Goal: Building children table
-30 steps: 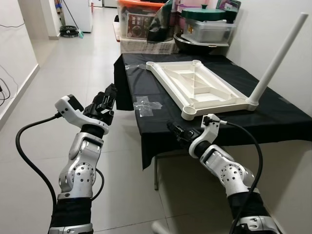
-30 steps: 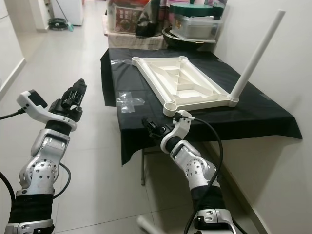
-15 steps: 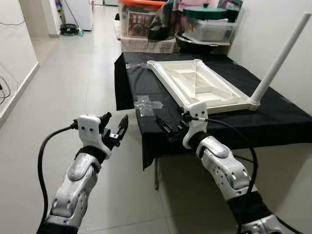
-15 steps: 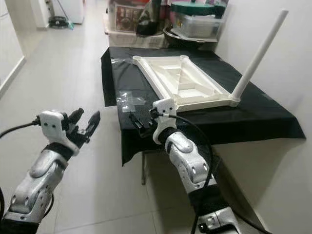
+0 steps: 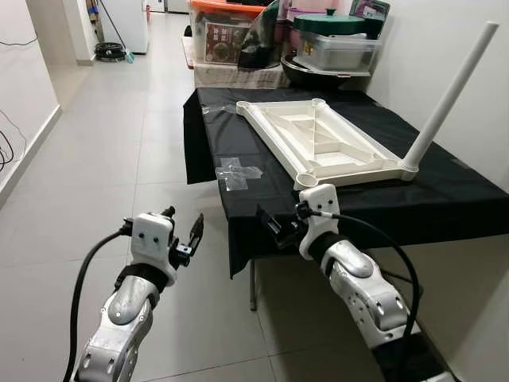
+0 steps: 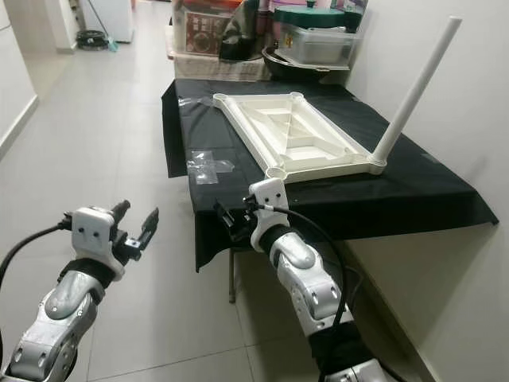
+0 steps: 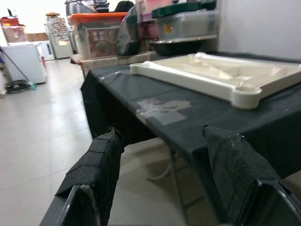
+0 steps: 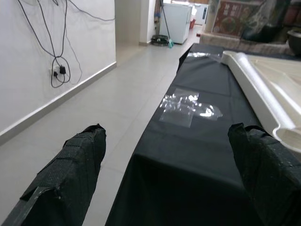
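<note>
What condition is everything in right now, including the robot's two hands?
Left hand: open, empty, held over the floor beside the table.
Right hand: open, empty, at the table's front edge.
White tabletop: upside down on the black cloth.
White leg: fitted in one corner, standing up at a slant.
Near corner socket: empty.

Home interior, looks like a hallway or spare room: pale tiled floor, white walls, folding table under a black cloth, stacked plastic storage bins and a lidded pot at the back, white fridge, wall socket with dangling cables.
</note>
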Robot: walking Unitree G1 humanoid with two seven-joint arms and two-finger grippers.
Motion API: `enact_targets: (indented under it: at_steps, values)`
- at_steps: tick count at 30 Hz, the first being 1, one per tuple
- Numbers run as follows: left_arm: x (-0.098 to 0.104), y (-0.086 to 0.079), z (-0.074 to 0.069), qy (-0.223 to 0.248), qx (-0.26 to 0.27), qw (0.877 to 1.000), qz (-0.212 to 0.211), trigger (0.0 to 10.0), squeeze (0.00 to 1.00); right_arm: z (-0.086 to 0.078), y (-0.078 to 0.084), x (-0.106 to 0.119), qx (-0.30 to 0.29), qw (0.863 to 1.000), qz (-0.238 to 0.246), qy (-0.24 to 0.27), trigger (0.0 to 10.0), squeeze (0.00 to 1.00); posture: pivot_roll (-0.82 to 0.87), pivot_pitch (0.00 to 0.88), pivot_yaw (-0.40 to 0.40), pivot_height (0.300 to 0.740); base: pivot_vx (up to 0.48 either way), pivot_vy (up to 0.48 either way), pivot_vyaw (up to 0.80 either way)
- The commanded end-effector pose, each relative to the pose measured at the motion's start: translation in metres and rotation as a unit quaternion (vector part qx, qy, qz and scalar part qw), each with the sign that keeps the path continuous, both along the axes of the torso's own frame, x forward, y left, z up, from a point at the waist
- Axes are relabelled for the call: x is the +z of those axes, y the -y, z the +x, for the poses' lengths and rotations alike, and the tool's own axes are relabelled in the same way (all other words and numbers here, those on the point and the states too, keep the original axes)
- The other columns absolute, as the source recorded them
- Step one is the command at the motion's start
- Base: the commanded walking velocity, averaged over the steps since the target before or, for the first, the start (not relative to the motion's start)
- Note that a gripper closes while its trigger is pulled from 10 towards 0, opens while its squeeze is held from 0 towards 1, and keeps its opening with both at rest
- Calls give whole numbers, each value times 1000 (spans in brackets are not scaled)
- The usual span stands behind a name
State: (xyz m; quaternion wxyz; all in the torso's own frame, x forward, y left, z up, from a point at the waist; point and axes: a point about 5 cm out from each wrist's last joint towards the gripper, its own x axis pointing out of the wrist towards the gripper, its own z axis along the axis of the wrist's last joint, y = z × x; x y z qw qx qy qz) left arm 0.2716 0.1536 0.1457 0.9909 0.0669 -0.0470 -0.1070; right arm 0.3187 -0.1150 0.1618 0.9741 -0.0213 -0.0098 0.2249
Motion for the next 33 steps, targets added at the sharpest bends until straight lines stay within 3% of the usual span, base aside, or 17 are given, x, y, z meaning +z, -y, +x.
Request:
enact_targets:
  at_steps: [1, 12, 17, 18, 19, 20, 21, 33]
  values:
    - [-6, 0, -3, -13, 5, 1000, 24, 10000, 0, -4, -1, 0, 2, 1000, -13, 18, 10000, 12, -59, 0, -89, 740, 0, 0, 0]
    - [-11, -5, -8, -24, 25, 998, 48, 10000, 0, -6, 6, -4, -20, 999, -33, 16, 10000, 0, -55, 0, -80, 740, 0, 0, 0]
    - [-17, -16, -18, -35, 51, 996, 65, 10000, 0, -12, 17, -9, -59, 997, -40, 19, 10000, 0, -58, 0, -72, 740, 0, 0, 0]
    - [-18, -20, -21, -35, 59, 995, 69, 10000, 0, -14, 21, -10, -71, 996, -40, 20, 10000, 216, -60, 0, -71, 740, 0, 0, 0]
    - [-18, -20, -21, -35, 59, 995, 69, 10000, 0, -14, 21, -10, -71, 996, -40, 20, 10000, 216, -60, 0, -71, 740, 0, 0, 0]
    - [-18, -23, -24, -35, 66, 995, 73, 10000, 0, -16, 24, -11, -81, 996, -40, 19, 10000, 443, -61, 0, -72, 740, 0, 0, 0]
    - [-18, -26, -26, -33, 73, 994, 75, 10000, 0, -17, 28, -10, -92, 995, -36, 23, 10000, 992, -67, 0, -71, 740, 0, 0, 0]
    - [-22, -29, -34, -41, 83, 994, 56, 10000, 0, -22, 30, 8, -107, 992, 4, 65, 10000, 1000, -106, 0, -39, 740, 0, 0, 0]
